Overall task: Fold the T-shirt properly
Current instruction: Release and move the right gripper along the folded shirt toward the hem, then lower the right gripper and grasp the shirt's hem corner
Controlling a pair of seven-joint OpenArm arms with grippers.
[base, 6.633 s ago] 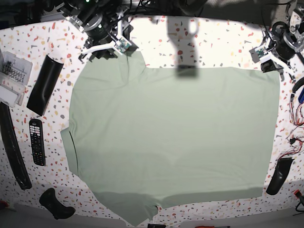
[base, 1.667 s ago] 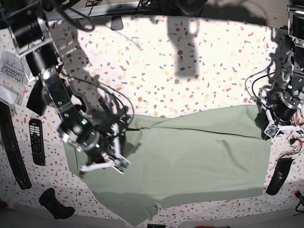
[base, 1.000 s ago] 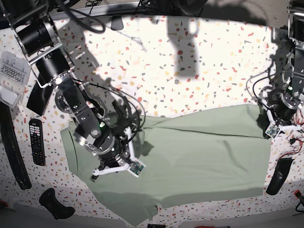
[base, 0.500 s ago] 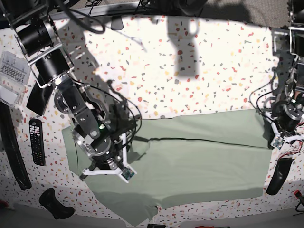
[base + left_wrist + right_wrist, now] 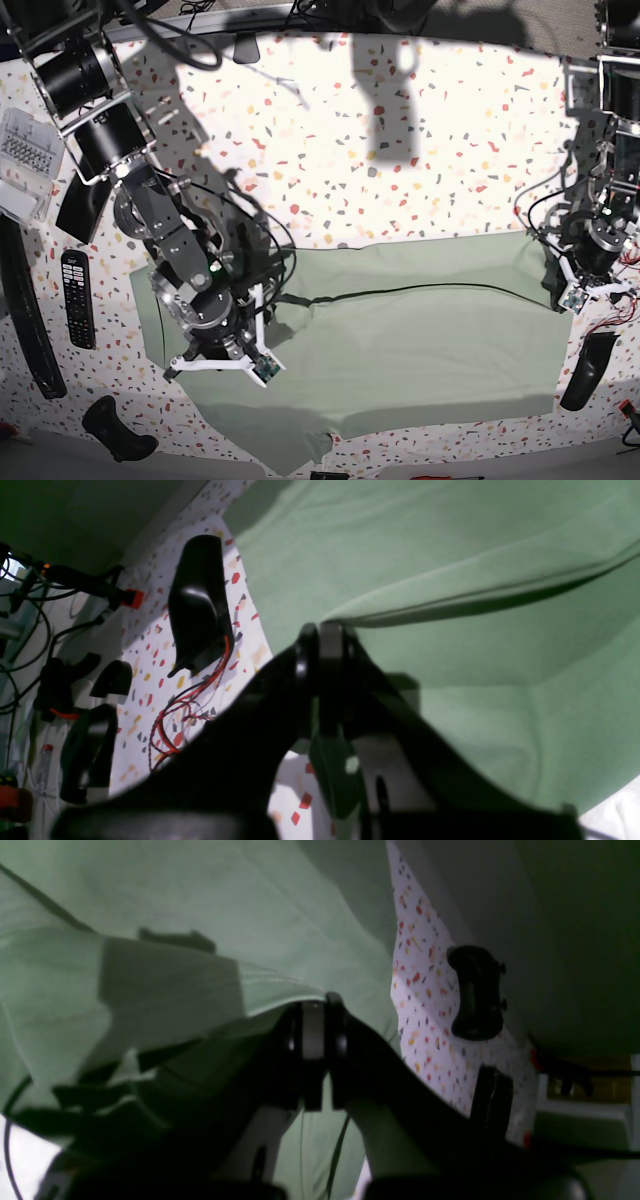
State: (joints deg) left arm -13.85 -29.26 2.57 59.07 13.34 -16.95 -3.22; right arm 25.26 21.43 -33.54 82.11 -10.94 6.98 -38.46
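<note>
Since the first base view, both arms have carried the far edge of the T-shirt (image 5: 400, 340) toward the near hem, halving it across the desk (image 5: 400, 150). Left gripper (image 5: 320, 630): jaws clamped on a cloth edge, at the shirt's right end in base view. Right gripper (image 5: 312, 1012): jaws pinched on the sleeve-side fold. Holding both corners likely keeps the fold line taut. No readable writing; neck label not visible.

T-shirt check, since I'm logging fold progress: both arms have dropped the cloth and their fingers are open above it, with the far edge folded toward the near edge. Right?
Not quite. The fingers are shut on the T-shirt, as both wrist views show: left gripper, right gripper. The far edge is indeed folded toward the near edge.
</note>
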